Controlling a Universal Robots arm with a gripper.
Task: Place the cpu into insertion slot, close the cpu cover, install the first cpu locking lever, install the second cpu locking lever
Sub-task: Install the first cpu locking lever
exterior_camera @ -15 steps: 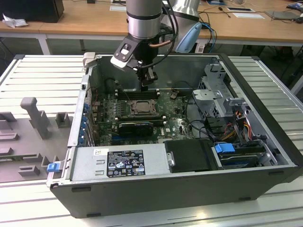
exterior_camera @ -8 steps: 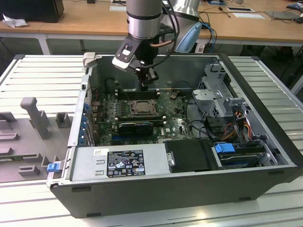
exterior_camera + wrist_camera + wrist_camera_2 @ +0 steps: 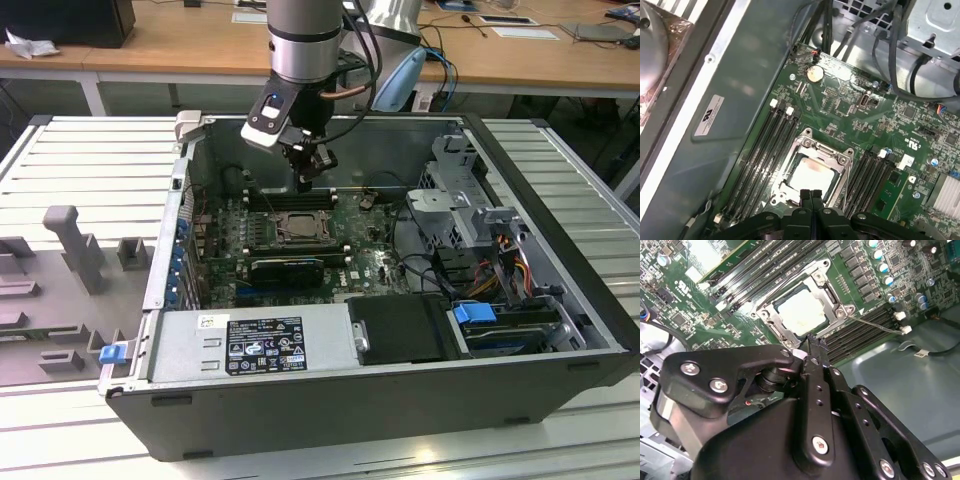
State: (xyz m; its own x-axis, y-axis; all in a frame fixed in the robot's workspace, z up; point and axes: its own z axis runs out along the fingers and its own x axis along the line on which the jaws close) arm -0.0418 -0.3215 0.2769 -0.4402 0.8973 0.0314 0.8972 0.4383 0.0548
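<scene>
— Where do we stand with the task at this moment?

— We see the small flat square cpu with the pale silvery top [image 3: 810,176] lying inside the square metal-rimmed insertion slot [image 3: 297,226] on the green circuit board [image 3: 850,105], between the long black memory slots [image 3: 765,150]. So we judge the first step as done.

— And the thin grey metal cpu cover with the square window [image 3: 822,150]?

— In both wrist views it seems to lie flat around the chip, and the pale top shows through its window. We would say it is closed, though we cannot be fully sure that it is pressed down.

— What about the two locking levers?

— In the second wrist view a thin silvery wire lever [image 3: 875,323] runs out from one corner of the socket across the memory slots. To us it looks free, not hooked. The other lever we cannot make out. We judge that the two lever steps are what is left.

— And the black claw [image 3: 810,194]?

— It hangs close over one edge of the socket, inside the dark grey open computer case [image 3: 400,410] that stands on the ribbed metal worktop [image 3: 80,160]. Whether it touches the socket, we cannot tell. Its two fingers are pressed together with no gap, and it carries nothing.
</scene>
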